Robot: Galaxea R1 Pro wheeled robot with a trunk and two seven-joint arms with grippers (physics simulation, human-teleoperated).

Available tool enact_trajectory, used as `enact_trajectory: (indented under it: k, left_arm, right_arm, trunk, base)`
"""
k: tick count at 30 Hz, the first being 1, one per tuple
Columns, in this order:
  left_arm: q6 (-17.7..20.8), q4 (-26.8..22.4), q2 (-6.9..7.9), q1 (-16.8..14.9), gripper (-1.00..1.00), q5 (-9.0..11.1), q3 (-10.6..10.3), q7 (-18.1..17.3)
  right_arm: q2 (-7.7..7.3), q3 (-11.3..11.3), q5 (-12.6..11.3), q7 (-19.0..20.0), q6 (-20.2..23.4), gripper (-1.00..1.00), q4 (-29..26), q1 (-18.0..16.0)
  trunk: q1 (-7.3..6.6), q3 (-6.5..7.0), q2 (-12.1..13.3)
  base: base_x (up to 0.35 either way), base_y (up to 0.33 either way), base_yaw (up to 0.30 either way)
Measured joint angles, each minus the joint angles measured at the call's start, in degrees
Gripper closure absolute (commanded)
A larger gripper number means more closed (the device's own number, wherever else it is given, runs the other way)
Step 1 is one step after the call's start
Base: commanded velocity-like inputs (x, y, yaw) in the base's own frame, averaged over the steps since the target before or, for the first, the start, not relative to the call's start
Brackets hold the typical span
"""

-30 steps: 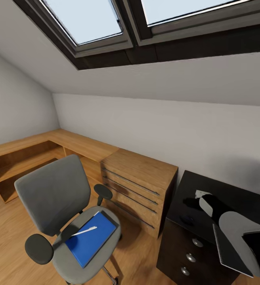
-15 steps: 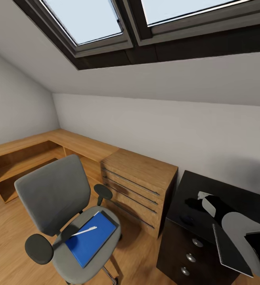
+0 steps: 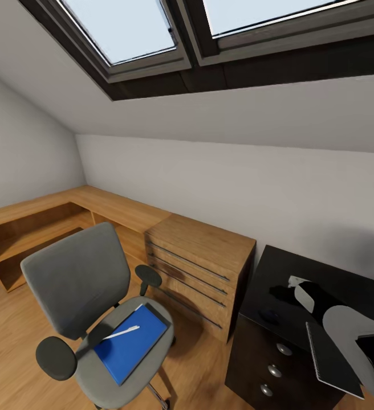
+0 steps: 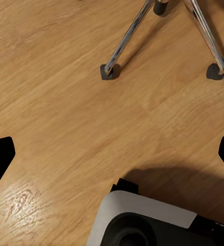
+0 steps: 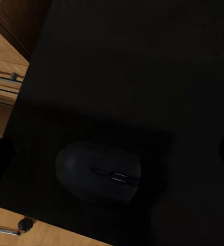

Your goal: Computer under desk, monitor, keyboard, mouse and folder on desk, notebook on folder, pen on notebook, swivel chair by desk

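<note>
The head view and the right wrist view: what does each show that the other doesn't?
Head view alone: the grey swivel chair carrying the bright blue folder with the slim whitish pen on it, and the skylight windows. Right wrist view alone: the small black mouse's scroll wheel up close. Both: the black desk top, the mouse and the wooden drawer unit beside the desk.

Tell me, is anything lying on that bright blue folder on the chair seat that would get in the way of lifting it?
Yes. A slim whitish pen lies across the bright blue folder on the grey swivel chair, near its back edge.
</note>
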Motion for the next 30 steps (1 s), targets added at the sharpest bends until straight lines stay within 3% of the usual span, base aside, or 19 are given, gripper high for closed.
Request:
enact_trajectory:
  k: [3, 14, 30]
  left_arm:
    - [0.0, 0.0, 0.0, 0.0, -1.0, 0.0, 0.0, 0.0]
    - [0.0, 0.0, 0.0, 0.0, -1.0, 0.0, 0.0, 0.0]
    - [0.0, -0.1, 0.0, 0.0, -1.0, 0.0, 0.0, 0.0]
  right_arm:
    - [-0.04, 0.0, 0.0, 0.0, 0.0, -1.0, 0.2, 0.0]
    - [-0.05, 0.0, 0.0, 0.4, -0.3, -1.0, 0.5, 0.0]
    - [0.16, 0.1, 0.0, 0.8, 0.2, -1.0, 2.4, 0.0]
  trunk:
    - [0.0, 0.0, 0.0]
    - [2.41, -1.97, -4.4]
    - [2.42, -1.98, -4.4]
  base:
    - [0.0, 0.0, 0.0]
    - [0.0, 0.0, 0.0]
    - [0.0, 0.0, 0.0]
